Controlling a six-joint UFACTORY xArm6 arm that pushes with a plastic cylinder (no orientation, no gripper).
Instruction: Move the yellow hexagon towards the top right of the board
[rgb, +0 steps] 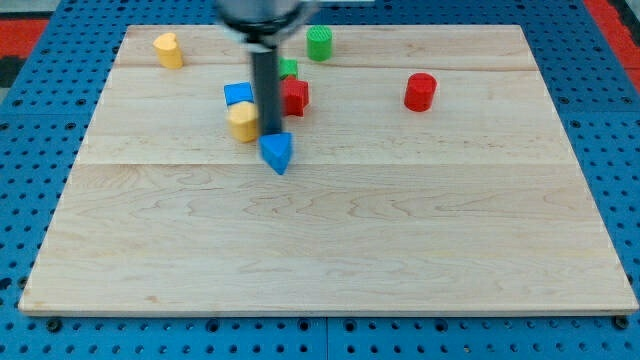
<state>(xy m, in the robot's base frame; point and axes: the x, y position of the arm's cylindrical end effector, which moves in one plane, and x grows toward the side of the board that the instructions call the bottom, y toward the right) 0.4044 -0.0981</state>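
Camera view. The end effector is a plain dark rod with nothing to open or close; it grasps nothing, and my tip (271, 134) rests on the wooden table (330, 250). The yellow hexagon (243, 122), the task's thing, sits just to the view's left of the tip, close beside the rod, whether touching cannot be told. A blue triangular block (277, 152) lies immediately below the tip, towards the view's bottom. A blue block (238, 94) stands up and to the left of the tip, behind the hexagon. A red block (294, 97) stands just to the upper right of the rod, with a green block (288, 68) partly hidden beyond it. A green cylinder (319, 43) lies farther towards the view's top, a red cylinder (421, 92) well to the right, and a second yellow block (169, 50) far to the upper left.

Handling, as a judgement: the hexagon looks small, rigid and light, likely to slide readily on smooth wood. Contact belongs on its lower-left face, centred to prevent spinning off.
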